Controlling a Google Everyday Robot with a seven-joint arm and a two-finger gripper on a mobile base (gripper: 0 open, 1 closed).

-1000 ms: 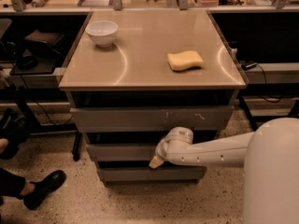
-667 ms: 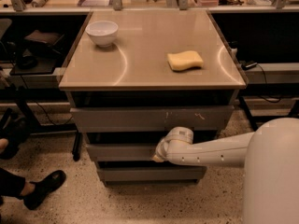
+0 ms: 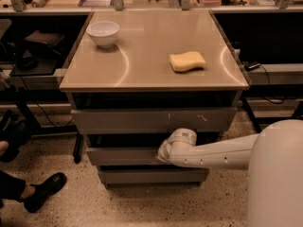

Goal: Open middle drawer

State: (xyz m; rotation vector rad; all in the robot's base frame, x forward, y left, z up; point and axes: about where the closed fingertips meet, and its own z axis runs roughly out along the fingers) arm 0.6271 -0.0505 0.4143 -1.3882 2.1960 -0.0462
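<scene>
The cabinet has three grey drawer fronts stacked under its tan top. The middle drawer [image 3: 123, 156] is the mid-sized flat front, below the wider scratched top front [image 3: 151, 120] and above the narrowest bottom front [image 3: 151, 176]. My white arm reaches in from the right. My gripper [image 3: 162, 157] is at the upper edge of the middle drawer's front, right of its centre, with its tip hidden behind the wrist. A dark gap shows above the middle front.
A white bowl [image 3: 103, 33] and a yellow sponge [image 3: 187, 61] sit on the cabinet top [image 3: 142, 74]. A person's black shoe [image 3: 45, 189] is on the floor at the left. Dark shelves and cables flank the cabinet on both sides.
My gripper has stayed in place while closing against the middle drawer's front. The drawer fronts have not visibly moved.
</scene>
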